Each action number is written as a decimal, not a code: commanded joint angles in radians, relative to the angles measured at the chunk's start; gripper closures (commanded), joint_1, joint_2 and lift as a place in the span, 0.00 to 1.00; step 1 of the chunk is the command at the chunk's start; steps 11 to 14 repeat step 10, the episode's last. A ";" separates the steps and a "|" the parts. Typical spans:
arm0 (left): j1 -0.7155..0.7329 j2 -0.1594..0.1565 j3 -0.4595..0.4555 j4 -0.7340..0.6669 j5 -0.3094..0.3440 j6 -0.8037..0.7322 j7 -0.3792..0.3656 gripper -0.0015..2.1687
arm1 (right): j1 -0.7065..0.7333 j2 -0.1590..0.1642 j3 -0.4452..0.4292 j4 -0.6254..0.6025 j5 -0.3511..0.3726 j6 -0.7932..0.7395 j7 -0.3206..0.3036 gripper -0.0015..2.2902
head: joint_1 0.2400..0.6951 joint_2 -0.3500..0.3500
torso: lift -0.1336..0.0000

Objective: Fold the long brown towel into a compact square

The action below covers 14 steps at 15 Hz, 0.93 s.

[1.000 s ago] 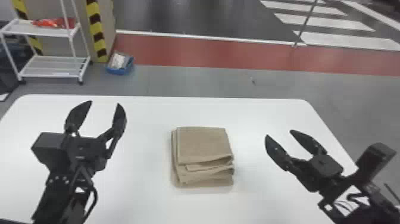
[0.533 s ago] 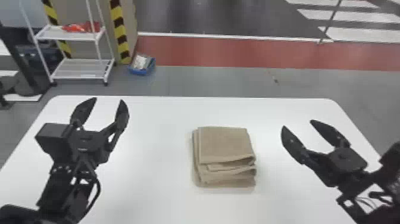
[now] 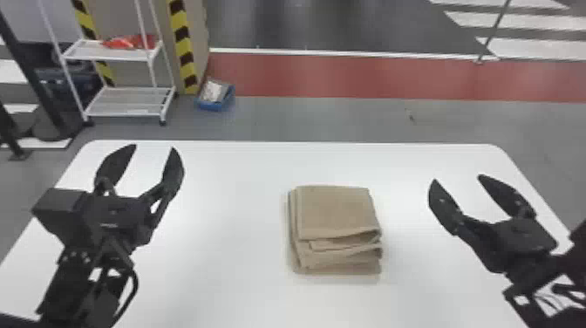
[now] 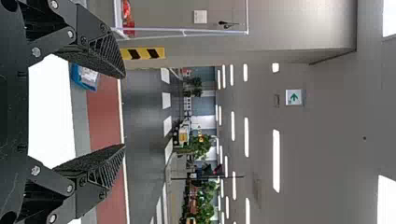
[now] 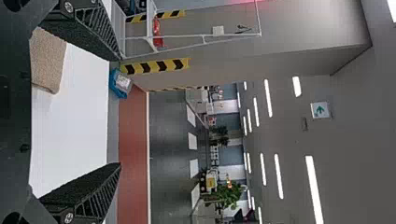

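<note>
Because the brown towel (image 3: 336, 211) lies stacked in a compact square on the tabletop (image 3: 226, 270), folding looks complete, bar perhaps tidying its uneven six-o'clock edge; left hand (image 3: 155, 147), towards ten, and right hand (image 3: 457, 178), towards two, gape empty

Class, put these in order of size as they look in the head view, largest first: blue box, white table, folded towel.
1. White table
2. Folded towel
3. Blue box

Left gripper (image 3: 154, 146), right gripper (image 3: 457, 177) farther from towel (image 3: 335, 211); view panned left.
</note>
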 commanded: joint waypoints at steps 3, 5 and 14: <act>0.007 -0.001 -0.009 -0.005 0.002 -0.004 -0.004 0.20 | 0.006 0.001 0.002 -0.003 -0.007 -0.011 -0.003 0.04 | 1.00 0.41 | 0.07; 0.008 -0.003 -0.009 -0.006 0.002 -0.004 -0.004 0.20 | 0.006 0.001 0.008 -0.006 -0.010 -0.017 -0.003 0.04 | 1.00 0.41 | 0.07; 0.013 -0.001 0.009 -0.008 0.005 -0.007 0.002 0.20 | 0.010 0.001 0.014 -0.009 -0.010 -0.020 -0.020 0.03 | 1.00 0.42 | 0.07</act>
